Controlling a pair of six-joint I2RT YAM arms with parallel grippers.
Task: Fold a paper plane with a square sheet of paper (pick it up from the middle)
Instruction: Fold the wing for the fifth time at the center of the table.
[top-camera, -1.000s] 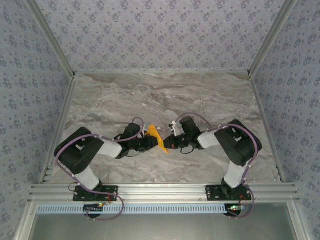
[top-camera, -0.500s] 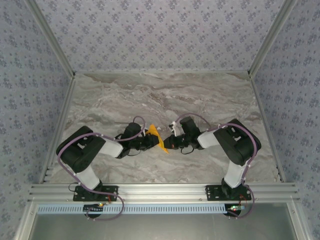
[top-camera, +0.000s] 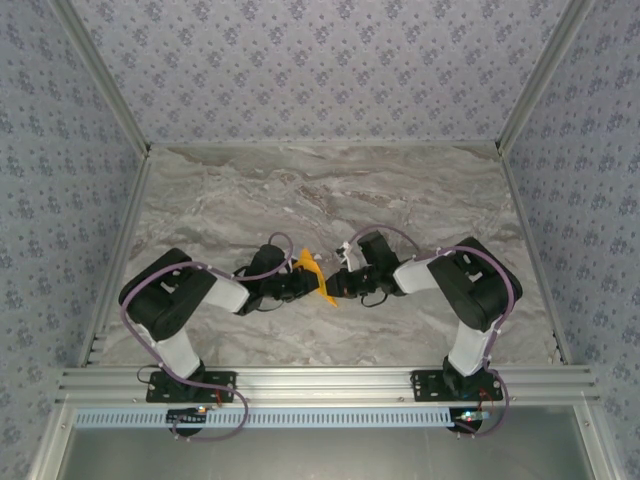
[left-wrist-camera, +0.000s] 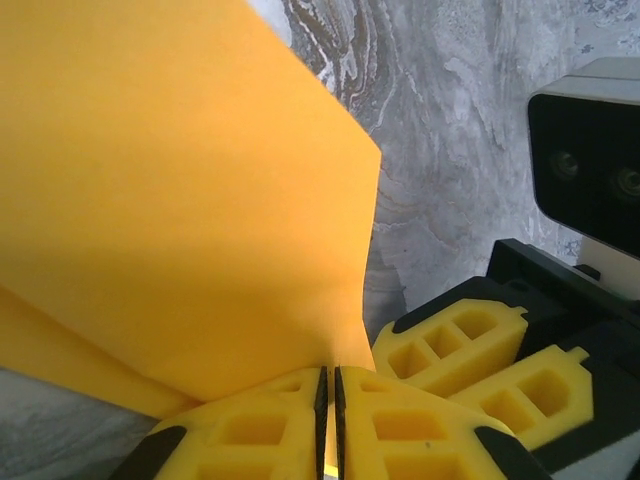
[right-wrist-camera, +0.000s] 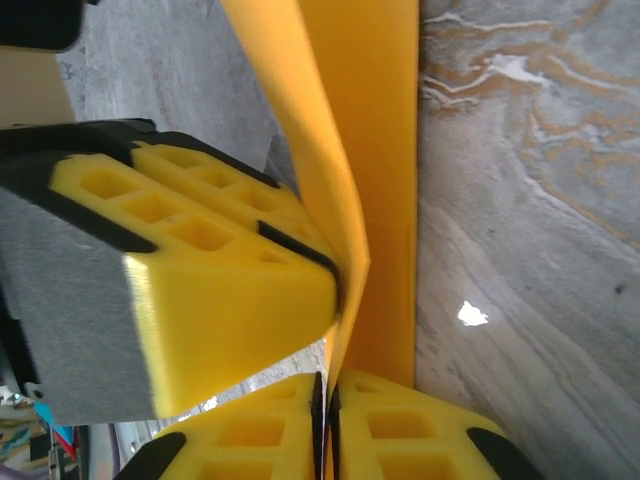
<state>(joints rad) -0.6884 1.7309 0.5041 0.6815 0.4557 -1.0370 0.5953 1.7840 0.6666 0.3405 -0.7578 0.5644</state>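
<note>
Status: mid-fold, not a plane yet. Bright-orange square sheet of paper (top-camera: 318, 279) is off the grey marble-patterned tabletop (top-camera: 330, 190), held up between the two grippers at table centre, nearer the near edge than the far wall. In the right wrist view it shows two layers, one bowed and one flat behind it, so I read this as a crease being formed, early in the task. No dart shape visible.

Left gripper (left-wrist-camera: 330, 400): yellow fingers pressed together, only a thin seam between them, with the sheet's lower corner running into that seam. Clamped on the paper.

Right gripper (right-wrist-camera: 325, 410): fingers also closed to a thin seam, and the bowed layer's edge appears to run into it. Looks like a pinch on the paper, though the grip is less clear-cut than the left one. One left finger sits just beside it, its tip touching the bowed layer.

Pose: both arms have elbows bent outward and forearms angled inward, with wrists low over the table. Grippers are nose to nose, almost touching, with the sheet standing edge-up between them.

Next move, my call: one side has to keep its clamp while the other lets go and regrips or flattens the bowed layer into a sharp crease. Edges need to stay aligned. Thin paper, so slip or a skewed fold is the risk.
</note>
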